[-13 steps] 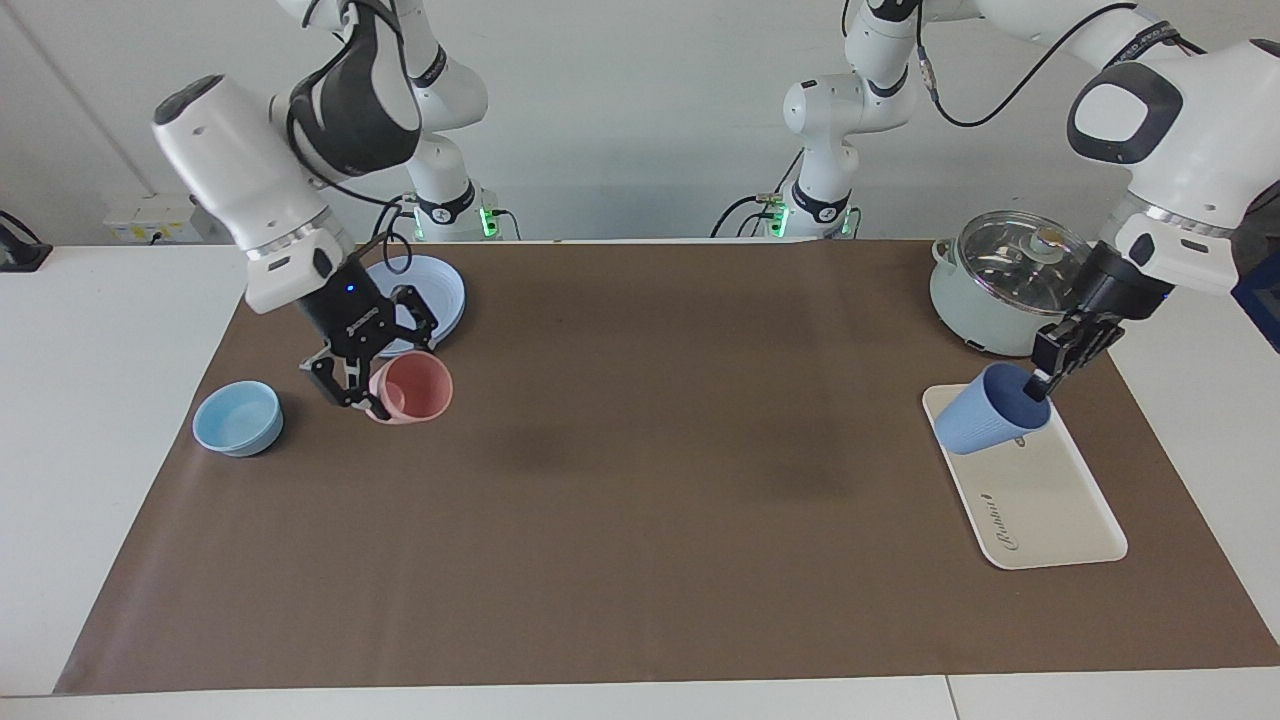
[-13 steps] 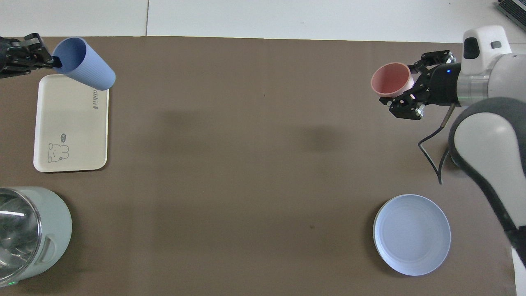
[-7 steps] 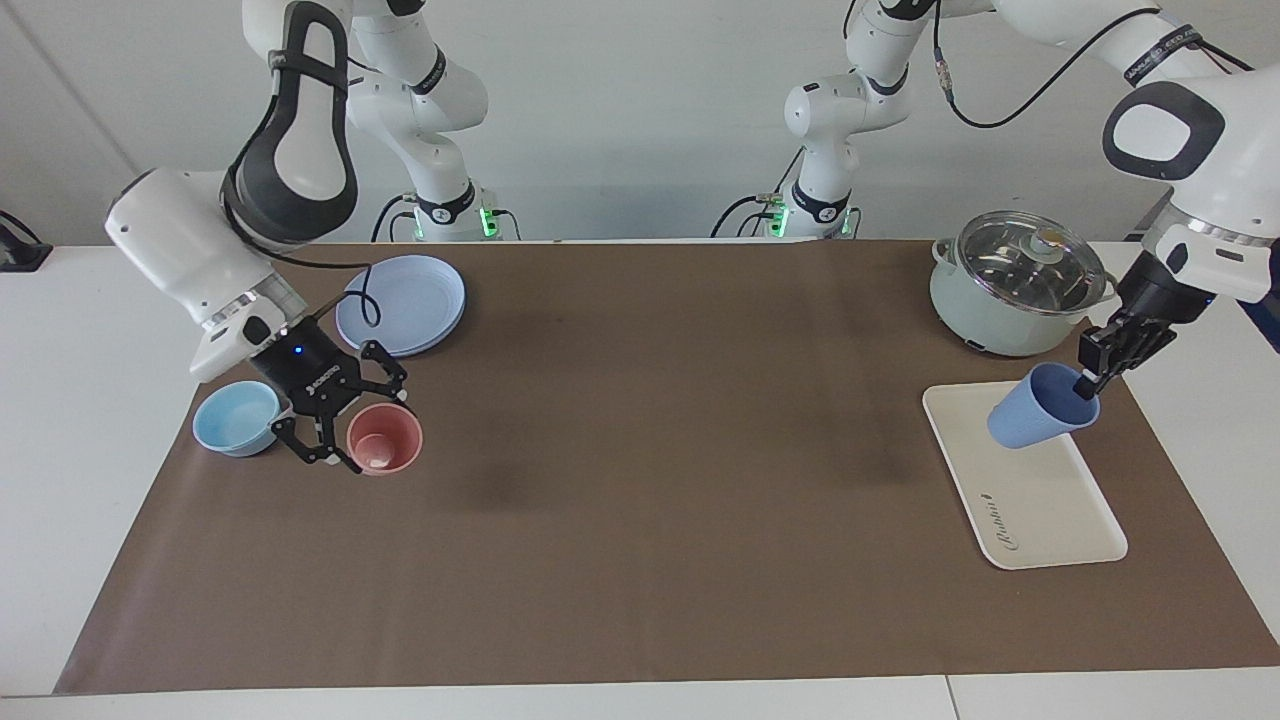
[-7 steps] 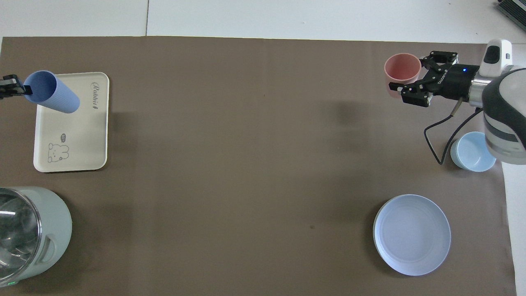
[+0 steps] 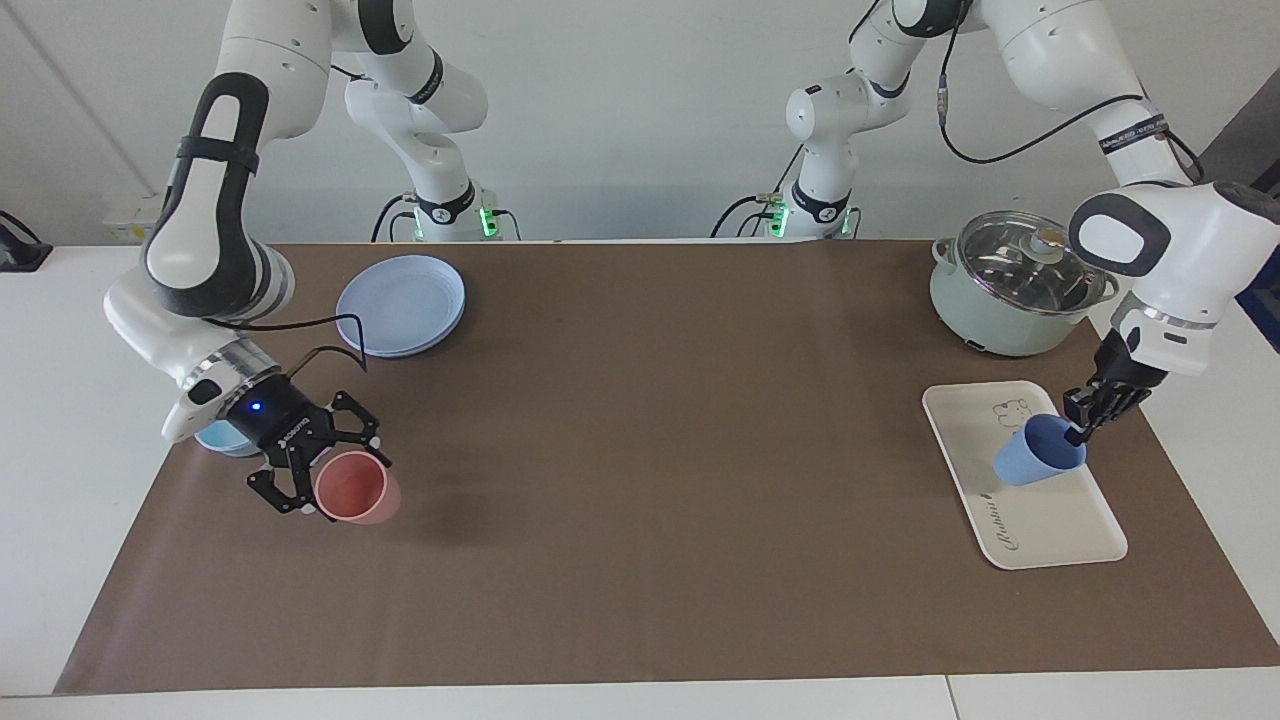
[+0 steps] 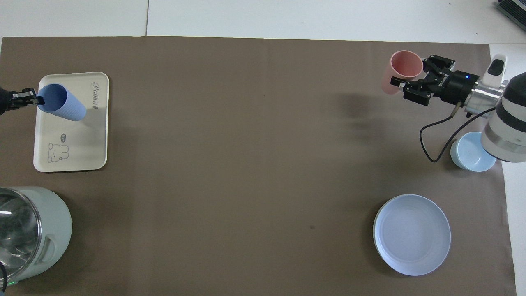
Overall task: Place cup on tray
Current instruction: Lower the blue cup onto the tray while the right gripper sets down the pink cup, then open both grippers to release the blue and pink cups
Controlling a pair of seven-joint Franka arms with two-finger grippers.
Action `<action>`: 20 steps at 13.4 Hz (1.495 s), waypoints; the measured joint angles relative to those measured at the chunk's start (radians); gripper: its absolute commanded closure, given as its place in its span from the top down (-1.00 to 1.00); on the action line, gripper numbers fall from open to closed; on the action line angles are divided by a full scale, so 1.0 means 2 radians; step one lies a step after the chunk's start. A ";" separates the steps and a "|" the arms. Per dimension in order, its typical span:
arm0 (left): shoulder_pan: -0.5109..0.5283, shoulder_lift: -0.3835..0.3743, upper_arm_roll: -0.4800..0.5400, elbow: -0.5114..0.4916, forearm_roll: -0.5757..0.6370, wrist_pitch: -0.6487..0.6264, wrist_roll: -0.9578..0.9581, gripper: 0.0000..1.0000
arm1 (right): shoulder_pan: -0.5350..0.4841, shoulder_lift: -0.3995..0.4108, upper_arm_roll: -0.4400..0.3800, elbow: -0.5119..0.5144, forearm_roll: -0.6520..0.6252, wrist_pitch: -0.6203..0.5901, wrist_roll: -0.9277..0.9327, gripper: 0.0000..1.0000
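We start at the right arm's end of the table, where the right gripper (image 5: 318,478) grips a pink cup (image 5: 352,489) around its body and holds it tilted, well above the brown mat (image 5: 640,480). That cup does not touch the mat. A light-blue bowl (image 6: 468,153) sits by that arm's wrist, and a round blue plate (image 5: 402,304) lies nearer to the robots than the bowl.

The middle of the mat carries nothing we need.

At the left arm's end, a lidded pot (image 5: 1012,283) stands nearer to the robots than the tray (image 5: 1050,520). Here the left gripper (image 5: 1082,428) is closed on the rim of the cup (image 5: 1035,452), one finger inside the mouth. The cup hangs tilted over the middle of the tray, its base very close to the surface; contact is unclear to us.

We judge the task nearly finished: the cup is carried to the tray and low over it. What remains, in our view, is to stand it upright on its base, release the rim, and lift the gripper clear without tipping it.
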 measured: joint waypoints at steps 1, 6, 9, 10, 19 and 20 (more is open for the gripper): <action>0.005 0.006 0.000 0.000 0.000 0.004 0.003 -1.00 | -0.013 0.014 0.000 0.000 0.017 -0.020 -0.034 -1.00; 0.024 0.010 0.000 0.000 -0.008 0.008 0.016 -0.84 | -0.029 0.047 0.000 -0.007 0.049 -0.048 -0.098 -1.00; 0.026 0.010 -0.002 0.001 -0.023 0.008 0.018 0.61 | -0.035 0.054 0.000 -0.023 0.052 -0.049 -0.118 -1.00; 0.026 0.010 -0.004 0.004 -0.024 0.007 0.018 0.87 | -0.035 0.054 0.000 -0.027 0.056 -0.049 -0.118 -1.00; 0.022 0.011 -0.008 0.119 -0.005 -0.153 0.011 0.99 | -0.036 0.054 0.001 -0.048 0.085 -0.050 -0.180 1.00; 0.014 0.011 -0.009 0.138 0.018 -0.187 -0.002 0.99 | -0.037 0.053 0.001 -0.047 0.085 -0.052 -0.180 1.00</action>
